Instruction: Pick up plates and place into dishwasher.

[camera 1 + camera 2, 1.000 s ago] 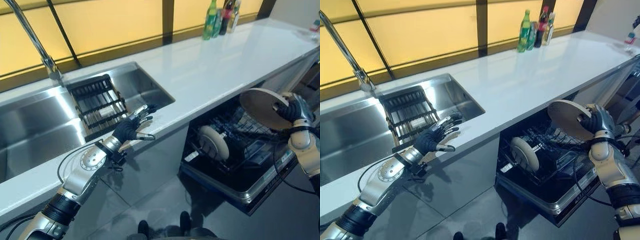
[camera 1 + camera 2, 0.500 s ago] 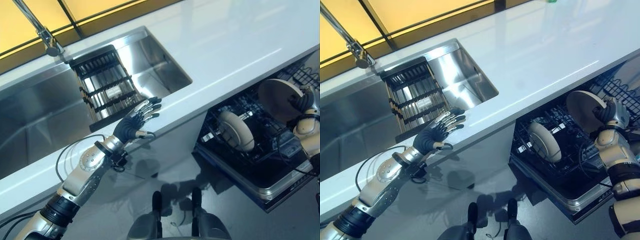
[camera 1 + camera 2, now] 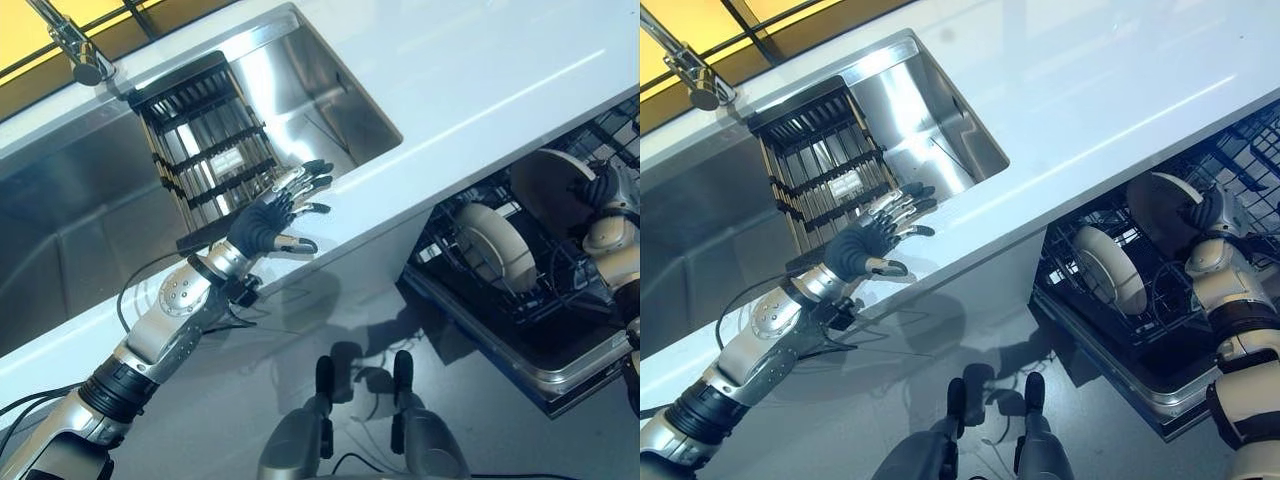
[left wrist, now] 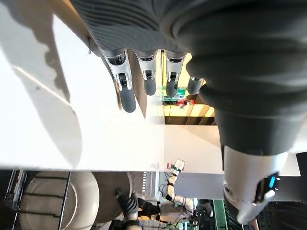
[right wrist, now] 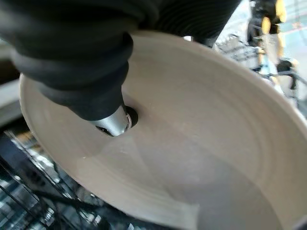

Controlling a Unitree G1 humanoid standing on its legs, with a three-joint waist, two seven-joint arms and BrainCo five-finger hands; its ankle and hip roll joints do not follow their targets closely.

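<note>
My right hand [image 3: 607, 192] is shut on a beige plate [image 3: 546, 184], held on edge just over the far right of the pulled-out dishwasher rack [image 3: 520, 305]. In the right wrist view the thumb [image 5: 113, 120] presses on the plate's face [image 5: 192, 158]. A second beige plate [image 3: 496, 246] stands upright in the rack, nearer me and to the left of the held one. My left hand [image 3: 272, 218] hovers open above the white counter's front edge [image 3: 370, 180] beside the sink, fingers straight [image 4: 145, 72], holding nothing.
A steel sink [image 3: 320, 95] holds a black dish rack [image 3: 200, 150], with the faucet [image 3: 72, 52] at the back left. The white counter [image 3: 1090, 90] runs over the dishwasher. Grey floor lies below the counter front.
The camera has tilted down. My right hand has lowered the plate from counter height to the rack, behind the standing plate. The left hand stays at the counter edge.
</note>
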